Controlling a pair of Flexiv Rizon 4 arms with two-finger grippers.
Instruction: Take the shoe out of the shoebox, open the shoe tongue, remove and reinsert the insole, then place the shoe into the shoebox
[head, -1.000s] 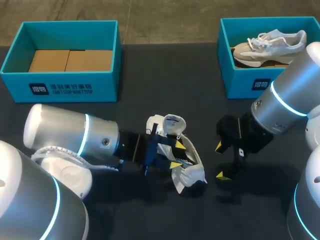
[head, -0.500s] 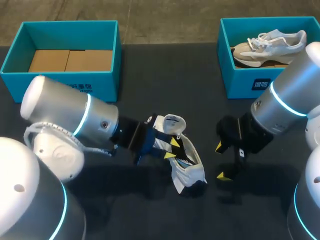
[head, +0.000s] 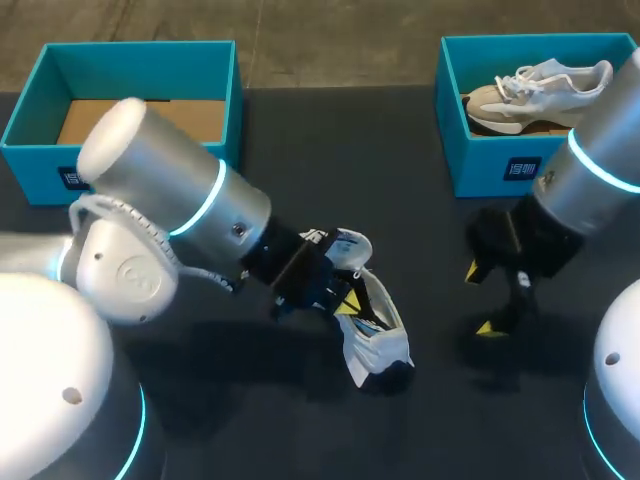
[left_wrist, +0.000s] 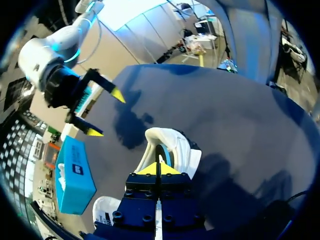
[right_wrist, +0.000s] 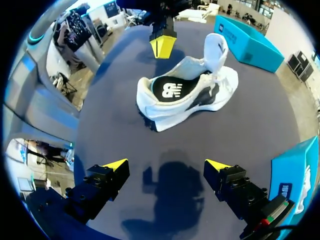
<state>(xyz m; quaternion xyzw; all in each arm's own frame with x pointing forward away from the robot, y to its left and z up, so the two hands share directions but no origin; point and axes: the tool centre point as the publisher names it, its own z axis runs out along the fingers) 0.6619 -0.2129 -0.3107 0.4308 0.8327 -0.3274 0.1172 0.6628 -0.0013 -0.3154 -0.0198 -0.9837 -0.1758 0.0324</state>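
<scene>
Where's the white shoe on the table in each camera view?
Head view: shoe near centre, by the left pincer.
Left wrist view: shoe just ahead of its shut pincer.
Right wrist view: shoe lying ahead of the open right pincer.
Shared landmark: the left pincer's yellow tips.

The silver-grey left arm (head: 170, 200), ringed with a cyan light band, comes in from the left side and reaches towards the middle, its dark wrist angled down. Its dark two-fingered left gripper (head: 345, 302) has both yellow tips pressed together with nothing between them. The silver-grey right arm (head: 600, 160), with the same cyan band, slants down from the right edge. Its black right gripper (head: 482, 300) points downward, fingers spread wide apart and holding nothing.
</scene>
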